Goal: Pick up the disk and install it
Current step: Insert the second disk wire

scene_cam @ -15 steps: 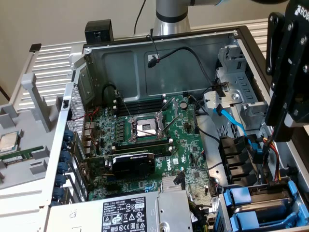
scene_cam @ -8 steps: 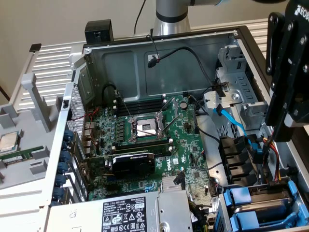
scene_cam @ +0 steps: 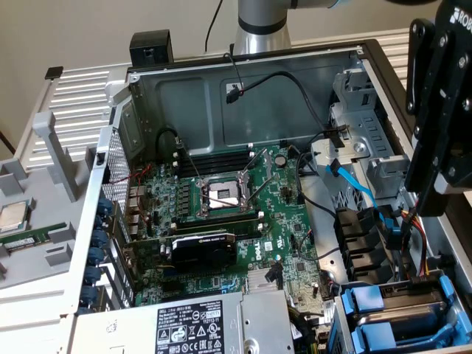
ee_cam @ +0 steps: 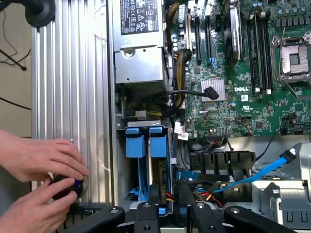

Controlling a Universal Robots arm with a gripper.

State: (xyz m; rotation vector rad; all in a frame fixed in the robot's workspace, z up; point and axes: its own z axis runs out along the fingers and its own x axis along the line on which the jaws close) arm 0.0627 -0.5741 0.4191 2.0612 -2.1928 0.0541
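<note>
Two blue carriers (ee_cam: 148, 145): sat side by side in the drive cage (scene_cam: 398, 313), lower right of the exterior view.
Disk: judged to be one of those carriers; no label was readable, so which one could not be told.
Gripper (scene_cam: 426, 184): hung at the right edge of the exterior view, above the cage; how wide it stood, and whether it held anything, could not be told.
Doing it well: keep square to the cage slot and clear of the red and yellow cables (ee_cam: 201, 195).
Wrist view extra: a person's hands (ee_cam: 39, 160) rested on the ribbed panel (ee_cam: 92, 97) beside the case.
</note>
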